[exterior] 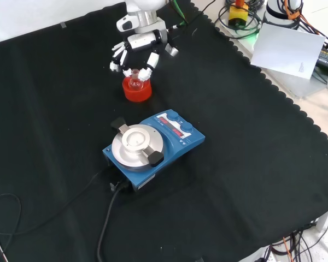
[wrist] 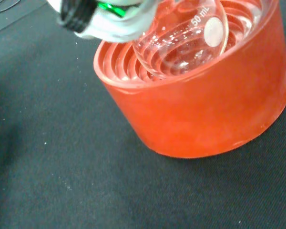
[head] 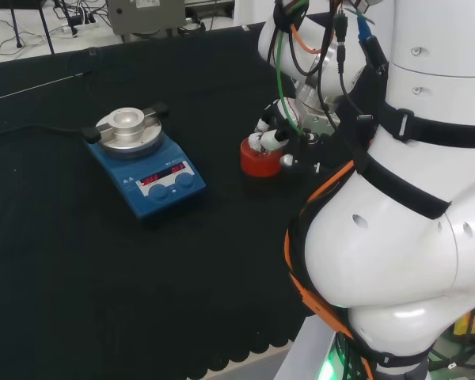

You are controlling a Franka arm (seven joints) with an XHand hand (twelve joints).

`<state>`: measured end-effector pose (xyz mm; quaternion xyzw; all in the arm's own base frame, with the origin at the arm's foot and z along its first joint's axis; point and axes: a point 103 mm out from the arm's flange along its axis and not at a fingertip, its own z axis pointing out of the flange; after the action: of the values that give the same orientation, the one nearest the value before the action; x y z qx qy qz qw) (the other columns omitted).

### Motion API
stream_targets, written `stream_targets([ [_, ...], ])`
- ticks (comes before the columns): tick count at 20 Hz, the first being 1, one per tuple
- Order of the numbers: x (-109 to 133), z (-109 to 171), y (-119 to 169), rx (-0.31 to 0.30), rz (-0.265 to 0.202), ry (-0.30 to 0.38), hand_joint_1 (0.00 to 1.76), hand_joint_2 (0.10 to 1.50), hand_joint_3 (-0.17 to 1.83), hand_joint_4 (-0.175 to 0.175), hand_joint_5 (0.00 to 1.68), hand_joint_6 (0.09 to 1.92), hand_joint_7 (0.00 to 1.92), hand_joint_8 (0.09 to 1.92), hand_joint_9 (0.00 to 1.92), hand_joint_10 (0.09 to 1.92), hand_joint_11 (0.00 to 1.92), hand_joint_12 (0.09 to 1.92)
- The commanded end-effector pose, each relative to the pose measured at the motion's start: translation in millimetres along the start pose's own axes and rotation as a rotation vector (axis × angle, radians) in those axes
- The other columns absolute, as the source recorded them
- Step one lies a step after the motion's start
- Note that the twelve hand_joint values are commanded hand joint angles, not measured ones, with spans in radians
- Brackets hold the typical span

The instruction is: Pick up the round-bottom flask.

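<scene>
A: What takes up the most room?

B: The surface [exterior: 251,164], draped in black cloth. In the head view the white arm [head: 404,237] bulks large at the right.

A: And on the cloth?

B: A blue hotplate [exterior: 153,148] with a round silver top, near the middle of the front view. A black cable [exterior: 106,218] runs from it toward the bottom edge.

A: Where is the flask?

B: The flask [exterior: 134,84] sits in a red ribbed stand [exterior: 137,91], above the hotplate in the front view and well apart from it. In the head view the stand [head: 259,158] is to the right of the hotplate [head: 146,158]. The wrist view shows the clear round bulb [wrist: 181,40] nested in the stand's [wrist: 200,114] ribbed hollow.

A: The hand?

B: The hand [exterior: 136,46] is directly over the stand. Its fingers [exterior: 147,70] curl down around the flask's neck, with tips right at the glass, so it looks to be grasping the flask. The flask rests in the stand.
</scene>
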<state>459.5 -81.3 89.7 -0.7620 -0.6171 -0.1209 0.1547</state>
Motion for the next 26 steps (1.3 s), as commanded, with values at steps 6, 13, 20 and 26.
stream_targets([
  [6, 3, -7, 0, -0.023, -0.002, -0.022, 1.1, 0.74, 0.68, 0.044, 1.08, 1.01, 0.51, 0.62, 0.72, 0.58, 0.29, 1.32],
  [13, 16, -26, 1, 0.025, -0.01, -0.052, 1.11, 0.71, 0.73, 0.032, 1.09, 1.02, 0.53, 0.63, 0.74, 0.58, 0.32, 1.31],
  [20, 28, -50, -6, 0.012, -0.01, -0.074, 1.12, 0.69, 0.76, 0.024, 1.11, 1.01, 0.53, 0.63, 0.74, 0.58, 0.33, 1.31],
  [26, 35, -63, -12, 0.006, -0.01, -0.079, 1.12, 0.69, 0.76, 0.022, 1.11, 1.01, 0.54, 0.63, 0.74, 0.58, 0.33, 1.31],
])
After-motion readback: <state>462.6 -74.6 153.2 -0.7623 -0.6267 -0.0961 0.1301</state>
